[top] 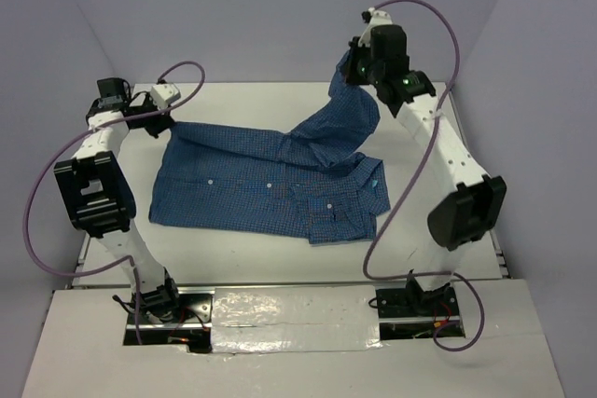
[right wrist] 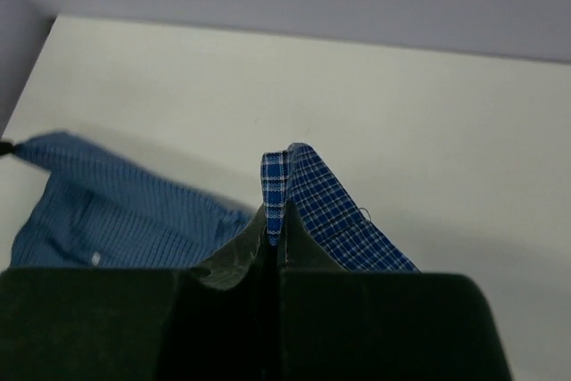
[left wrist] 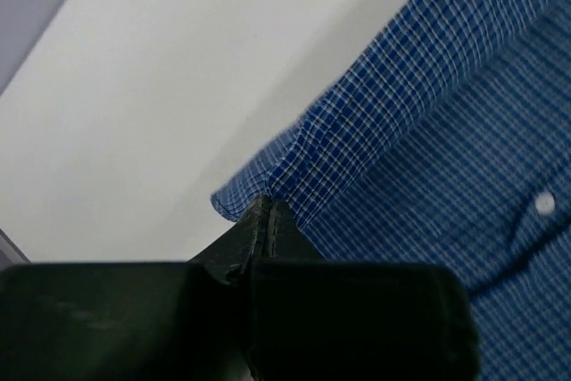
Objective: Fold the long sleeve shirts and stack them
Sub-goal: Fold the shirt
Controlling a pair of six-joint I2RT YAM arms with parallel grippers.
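Note:
One blue checked long sleeve shirt (top: 266,188) lies spread across the middle of the white table (top: 280,258), collar toward the right. My left gripper (top: 168,120) is shut on the shirt's far left corner, a little above the table; the left wrist view shows the jaws pinching the hem edge (left wrist: 294,162) of the shirt (left wrist: 464,176). Up at the far right, my right gripper (top: 359,67) is shut on a sleeve (top: 347,114) and holds it above the table. In the right wrist view the sleeve's cuff (right wrist: 299,189) sticks out between the closed jaws.
Grey-violet walls close in the table on the left, back and right. Bare white table shows behind the shirt (top: 261,100) and in front of it. Both arm bases stand at the near edge, and purple cables (top: 37,221) loop beside the arms.

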